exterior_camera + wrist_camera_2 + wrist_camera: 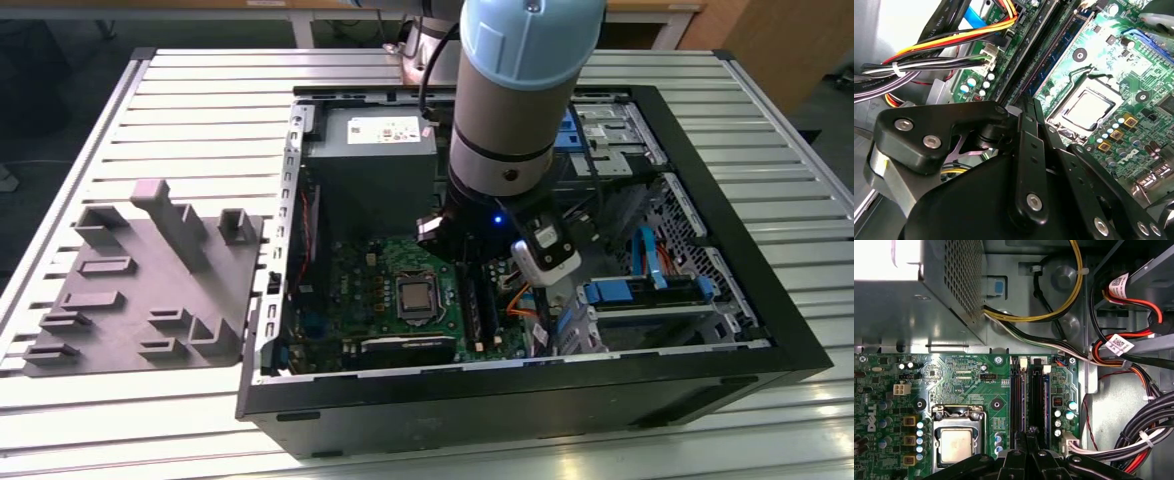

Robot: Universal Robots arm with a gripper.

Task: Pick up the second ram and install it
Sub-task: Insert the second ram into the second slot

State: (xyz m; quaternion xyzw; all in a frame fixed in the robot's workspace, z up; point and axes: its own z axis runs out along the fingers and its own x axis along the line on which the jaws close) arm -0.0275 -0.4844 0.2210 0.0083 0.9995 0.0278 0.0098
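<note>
1. Memory stick (1027,395) stands between the slot rails (1015,395) on the green board (969,385), beside the processor socket (956,445).
2. Gripper (1029,437) hangs directly over the slots; whether its fingers pinch the stick I cannot tell.
3. Doing this well likely means pressing straight down, evenly, keeping clear of the cables (1134,440) nearby inside the computer case (747,290).

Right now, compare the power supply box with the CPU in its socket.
The power supply box is a large grey metal housing with a perforated side, standing tall above the board; the CPU is a small flat silver square lying flush in its socket. Yellow and black cables leave the power supply box; none leave the CPU. Both sit inside the open computer case.
</note>
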